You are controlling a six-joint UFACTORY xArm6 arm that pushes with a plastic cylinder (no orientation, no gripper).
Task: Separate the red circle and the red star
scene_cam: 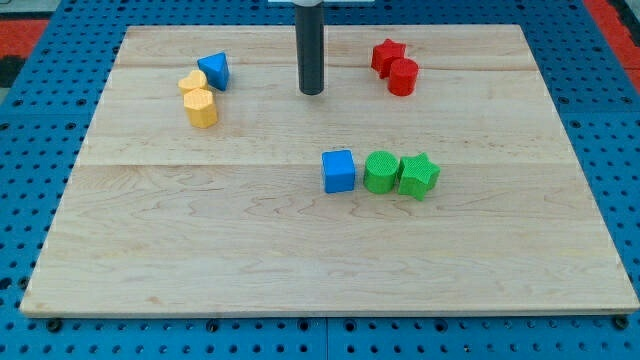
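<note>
Tip point(312, 92) touching nothing, left of touching red star point(387, 55), red circle point(402, 77), no claw visible.

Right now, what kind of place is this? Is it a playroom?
More likely a robot test bench than a playroom. A wooden board lies on a blue base full of holes, small coloured blocks like the red star sit on it, and my tip hangs between them.

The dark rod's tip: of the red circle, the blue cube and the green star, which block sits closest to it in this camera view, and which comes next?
Measured from my tip:
1. Blue cube, below the tip, towards the view's bottom.
2. Red circle, to the view's right, touching the red star; not much farther than the cube.
3. Green star, lower right, at the right end of that row.
</note>
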